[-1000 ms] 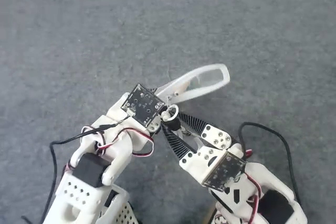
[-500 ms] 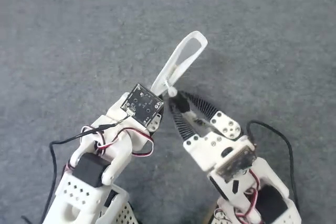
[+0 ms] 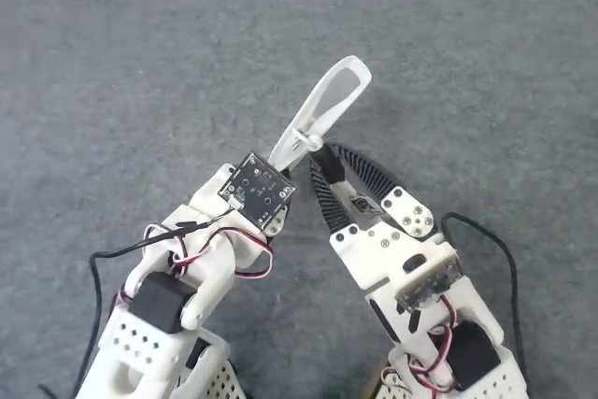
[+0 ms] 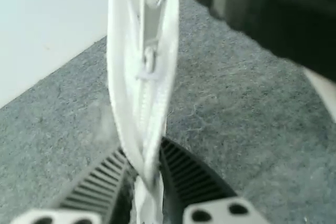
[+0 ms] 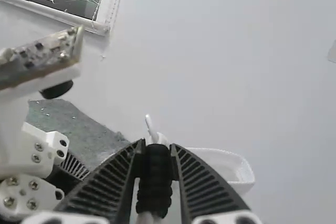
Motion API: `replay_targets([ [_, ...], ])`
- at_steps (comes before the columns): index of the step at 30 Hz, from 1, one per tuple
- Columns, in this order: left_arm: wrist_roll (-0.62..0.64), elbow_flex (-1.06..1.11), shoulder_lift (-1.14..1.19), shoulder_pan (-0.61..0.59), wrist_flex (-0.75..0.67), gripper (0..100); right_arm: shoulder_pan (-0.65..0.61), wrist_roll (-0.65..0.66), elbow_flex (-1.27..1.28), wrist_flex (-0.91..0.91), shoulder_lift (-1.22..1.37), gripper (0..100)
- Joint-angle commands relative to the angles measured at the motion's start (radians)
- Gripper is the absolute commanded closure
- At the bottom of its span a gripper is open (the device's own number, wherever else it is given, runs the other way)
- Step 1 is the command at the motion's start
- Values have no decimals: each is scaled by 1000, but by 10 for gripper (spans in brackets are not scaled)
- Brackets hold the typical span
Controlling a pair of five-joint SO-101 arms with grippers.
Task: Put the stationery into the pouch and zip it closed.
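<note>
**Left gripper** [image 4: 144,166]: black ribbed fingers clenched on the lower edge of the pouch [image 4: 123,77], with white fabric pinched between the two pads. In the high view the claw sits under the left arm's wrist camera board [image 3: 257,189], at the pouch's near end.

**Right gripper** [image 5: 156,145]: black ribbed fingers drawn close together on the zipper pull [image 5: 150,128]. A small white tab stands out just above the tips, and a dark ribbed piece lies between the fingers. In the high view its tips [image 3: 320,158] touch the pouch just beside the left arm's board.

**Pouch**, high view [image 3: 327,105]: white, part translucent, long and narrow with a rounded far end. It is held up off the table and slants away from both arms, toward the far side. One end is at the two claws; the other end is free.

**Pouch**, left wrist view: two white fabric bands run side by side with the zipper slider [image 4: 149,59] between them. The bands lie close together along the length shown. Whether the teeth are fully joined cannot be told.

**Pouch**, right wrist view: a pale, curved, soft-edged rim [image 5: 226,163] just beyond the fingers.

**Table** [image 3: 140,91]: grey felt-like covering, reaching to a pale wall [image 5: 236,51].

**Cables** [image 3: 93,268]: black, trailing beside the arm bases.
</note>
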Motion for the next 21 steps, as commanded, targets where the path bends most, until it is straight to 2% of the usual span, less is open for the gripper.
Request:
replay_targets([
  [1,-12,-18,-23,-5,-32,991,48,-48,-41,-42,56,992],
  [4,-9,-18,-23,-6,-32,992,107,-117,-107,-44,174,992],
  [11,-8,-19,-23,-6,-32,992,197,-187,-238,-42,435,992],
  [21,-8,-19,-23,-6,-32,992,289,-232,-262,-84,484,992],
])
